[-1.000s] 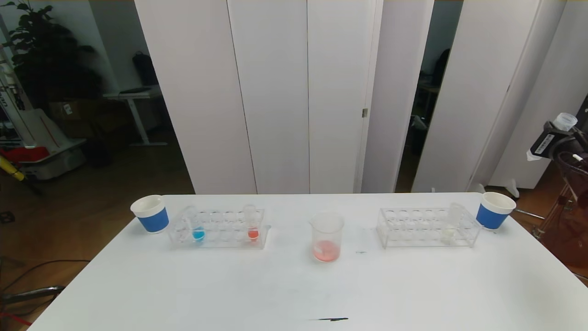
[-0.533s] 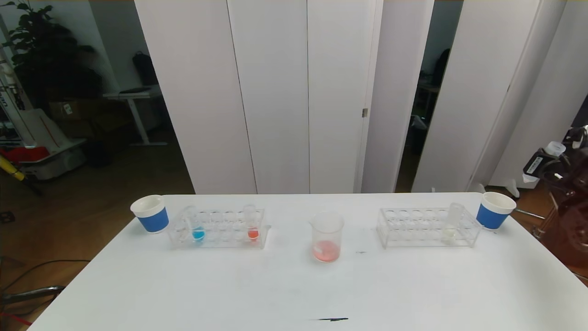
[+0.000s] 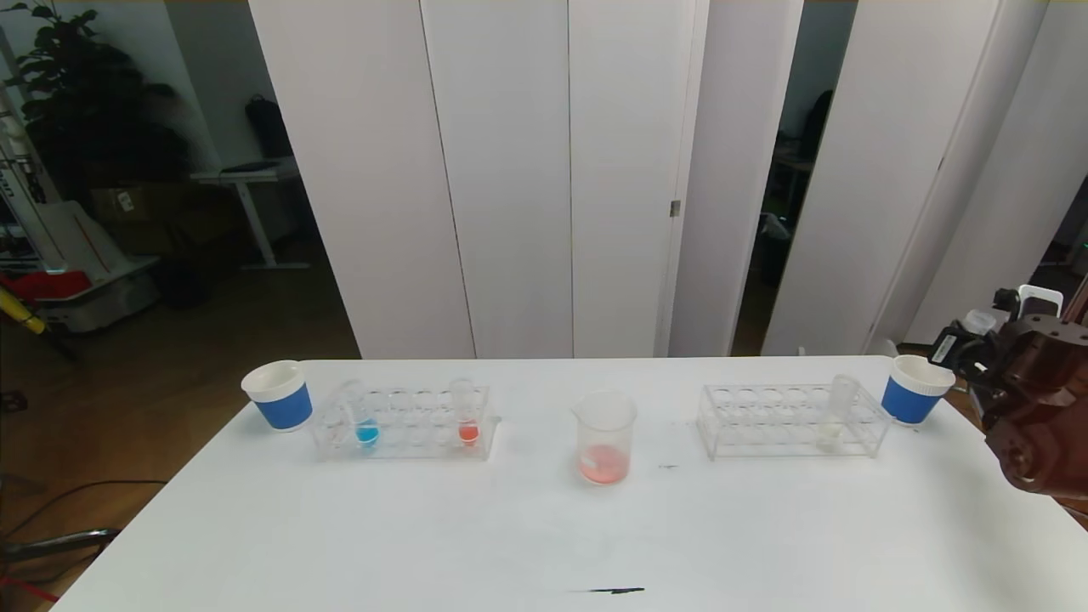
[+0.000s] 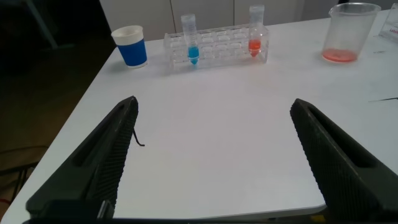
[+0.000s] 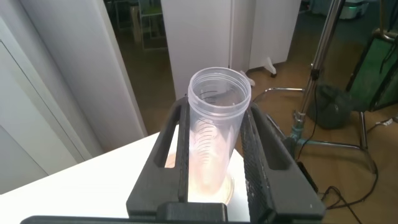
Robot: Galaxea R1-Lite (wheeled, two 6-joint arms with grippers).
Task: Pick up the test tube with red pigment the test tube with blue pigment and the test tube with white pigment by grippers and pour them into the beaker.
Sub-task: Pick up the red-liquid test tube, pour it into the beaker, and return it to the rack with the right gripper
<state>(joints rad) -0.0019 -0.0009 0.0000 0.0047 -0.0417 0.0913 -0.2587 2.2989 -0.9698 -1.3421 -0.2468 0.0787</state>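
Two racks, one beaker and two cups are standing on the desk (image 3: 544,544).
We are gripping an emptied clear tube (image 5: 214,134) in the right claw (image 5: 214,162) at the desk's right edge, just beside the right cup (image 3: 914,388). Our left claw (image 4: 214,162) is hanging spread wide over the near left desk, holding nothing. We are seeing the test tube with blue pigment (image 3: 364,416) upright in the left rack (image 3: 404,422), the test tube with white pigment (image 3: 837,412) leaning in the right rack (image 3: 786,421), and the beaker (image 3: 604,438), holding pinkish-red liquid, between them.
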